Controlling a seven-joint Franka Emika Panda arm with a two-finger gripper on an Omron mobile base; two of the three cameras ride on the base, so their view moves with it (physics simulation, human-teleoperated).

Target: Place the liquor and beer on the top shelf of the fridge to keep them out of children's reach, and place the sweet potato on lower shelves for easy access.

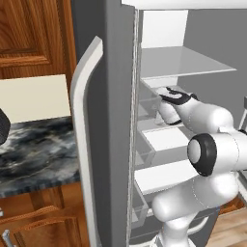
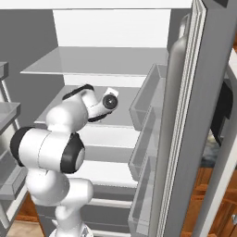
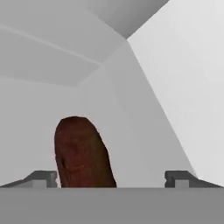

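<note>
the two-finger dark gripper [image 3: 111, 178] stood wide, holding nothing. the reddish-brown elongated sweet potato [image 3: 82, 153] lay at lower left of the hand view, between the fingertips [image 3: 43, 178], nearer the left one.

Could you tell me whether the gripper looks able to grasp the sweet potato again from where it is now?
Probably yes: the gripper is open, and the sweet potato lies right ahead between its fingertips, nearer the left one, with nothing in between.

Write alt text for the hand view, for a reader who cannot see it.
A reddish-brown sweet potato lies on a pale fridge shelf, between the spread fingertips of the open pincer and nearer the left one. Plain light-grey fridge walls meet in a corner behind it.
</note>
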